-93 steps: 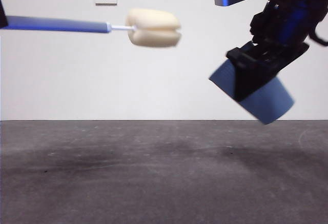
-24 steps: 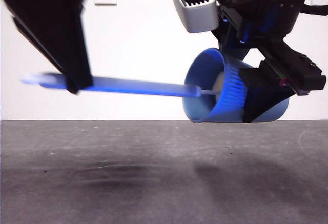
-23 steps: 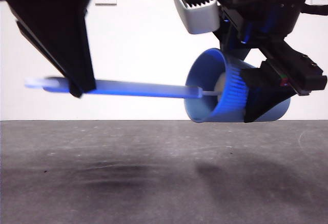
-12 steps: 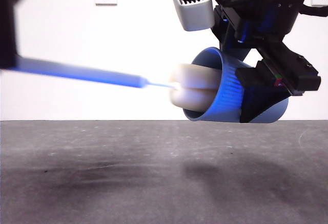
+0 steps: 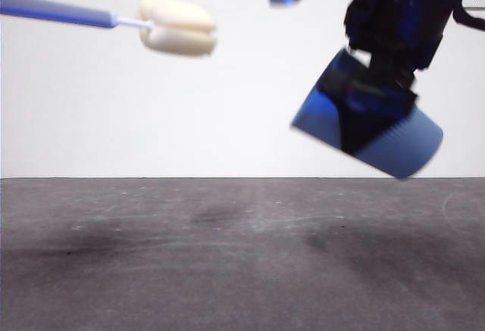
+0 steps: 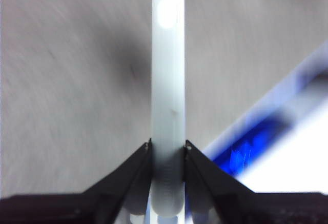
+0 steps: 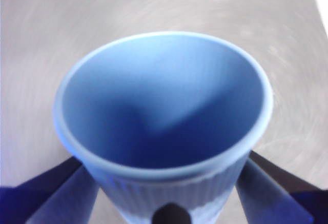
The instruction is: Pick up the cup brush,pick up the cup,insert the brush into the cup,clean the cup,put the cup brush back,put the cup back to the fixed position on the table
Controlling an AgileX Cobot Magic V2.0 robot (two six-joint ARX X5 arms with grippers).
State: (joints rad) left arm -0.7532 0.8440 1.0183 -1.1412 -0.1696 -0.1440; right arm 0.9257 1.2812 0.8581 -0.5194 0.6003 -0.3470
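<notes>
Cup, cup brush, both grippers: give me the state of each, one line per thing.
cup: held in the air above the table, tilted, empty.
cup brush: held in the air by its handle, sponge head outside the cup and apart from it.
left gripper: shut on the cup brush handle.
right gripper: shut on the cup's ribbed wall.

Dark grey, matte, faintly scuffed table (image 5: 227,270) with pale marks and soft dark shadows.
</notes>
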